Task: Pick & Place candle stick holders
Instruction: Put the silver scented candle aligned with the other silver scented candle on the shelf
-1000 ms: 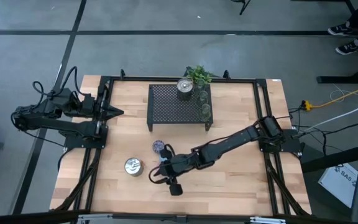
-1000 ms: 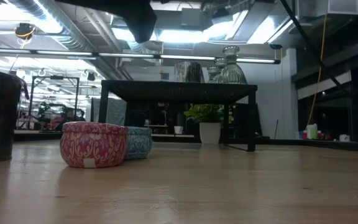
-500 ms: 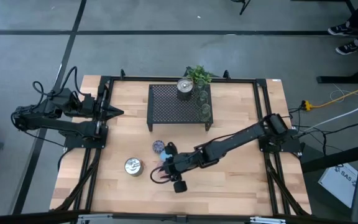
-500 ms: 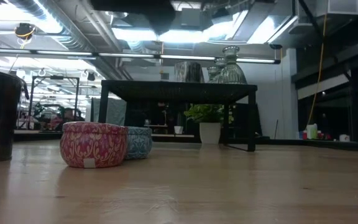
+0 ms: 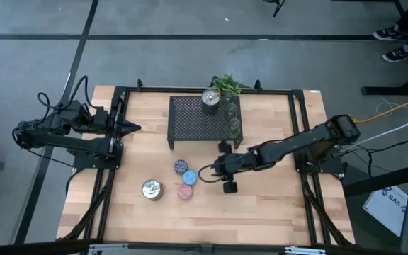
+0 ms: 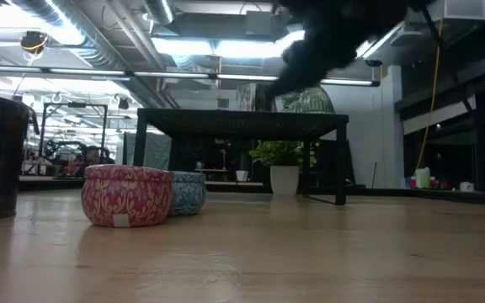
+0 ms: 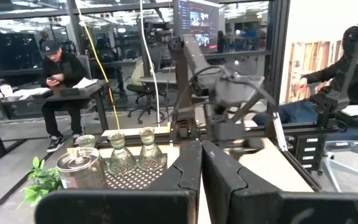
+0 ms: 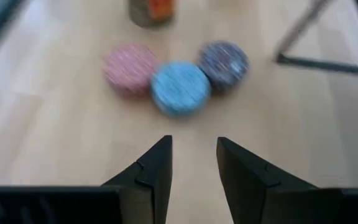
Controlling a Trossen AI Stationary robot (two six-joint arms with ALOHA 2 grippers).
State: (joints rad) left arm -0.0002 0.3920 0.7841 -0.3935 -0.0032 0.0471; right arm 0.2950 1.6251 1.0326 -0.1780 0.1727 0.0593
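Three small round candle stick holders sit close together on the wood: purple (image 5: 181, 166), blue (image 5: 191, 178) and pink (image 5: 185, 192). They also show in the right wrist view as purple (image 8: 224, 59), blue (image 8: 180, 88) and pink (image 8: 129, 67). A shiny silver holder (image 5: 151, 189) stands to their left. On the black mesh rack (image 5: 193, 120) stand another silver holder (image 5: 211, 98) and three green glassy cups (image 5: 232, 117). My right gripper (image 5: 205, 172) hovers open just right of the three, with nothing between its fingers. My left gripper (image 5: 136, 128) waits shut at the table's left edge.
A small green plant (image 5: 227, 85) stands behind the rack at the far edge. Bare wood lies to the right of and nearer than the three holders. In the low view the pink holder (image 6: 127, 195) and the blue one (image 6: 188, 192) stand in front of the rack's legs.
My right gripper has drawn back from over the blue and pink holders toward the table's right and far side, tipping less steeply. Both holders stay where they were on the wood and now show uncovered from above.
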